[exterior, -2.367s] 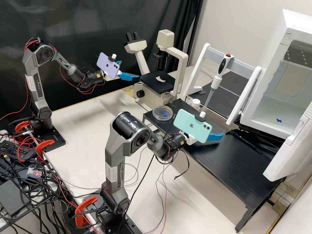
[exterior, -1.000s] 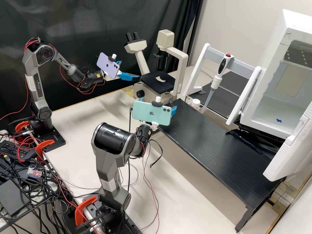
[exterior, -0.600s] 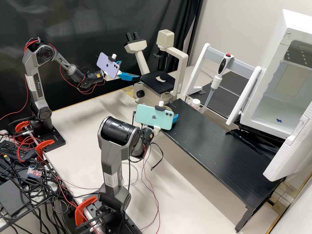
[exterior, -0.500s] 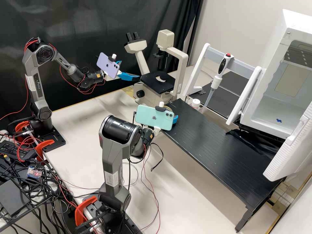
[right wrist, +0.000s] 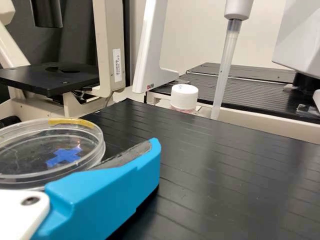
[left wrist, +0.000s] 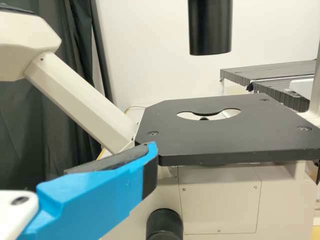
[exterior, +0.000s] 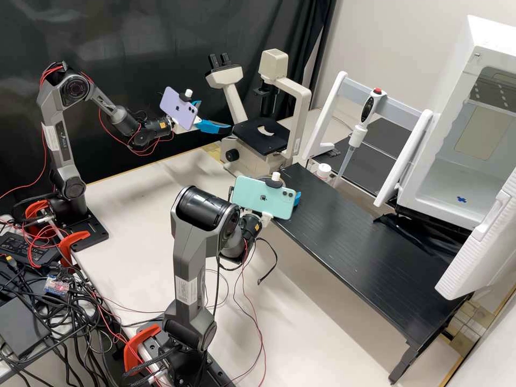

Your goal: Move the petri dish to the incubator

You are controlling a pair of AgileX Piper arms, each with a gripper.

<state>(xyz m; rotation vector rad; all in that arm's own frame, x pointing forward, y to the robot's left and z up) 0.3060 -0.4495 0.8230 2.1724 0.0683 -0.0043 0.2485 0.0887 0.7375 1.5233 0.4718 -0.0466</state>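
In the high view my right gripper (exterior: 297, 198) is at the black platform's far left end, mostly behind the mint phone. The right wrist view shows the clear petri dish (right wrist: 75, 137), with a blue cross and yellow rim strip, close beside the inner side of one finger of my right gripper (right wrist: 107, 192); the gripper stands open, contact unclear. My left gripper (exterior: 215, 115) is open and holds nothing near the microscope, its finger also in the left wrist view, where the left gripper (left wrist: 95, 197) is beside the stage. The incubator (exterior: 443, 180) stands open, a blue cross on its floor.
The black platform (exterior: 365, 252) runs toward the incubator, whose swung-out door (exterior: 478, 247) reaches over its right end. Behind stand a microscope (exterior: 263, 137), a white-capped bottle (exterior: 323, 171) and a pipette (exterior: 356, 137) hanging on a stand.
My right gripper first went from mid-platform left to the dish's end of the platform, then shifted slightly right and nearer the camera. The phone came to cover the dish. The left arm kept still.
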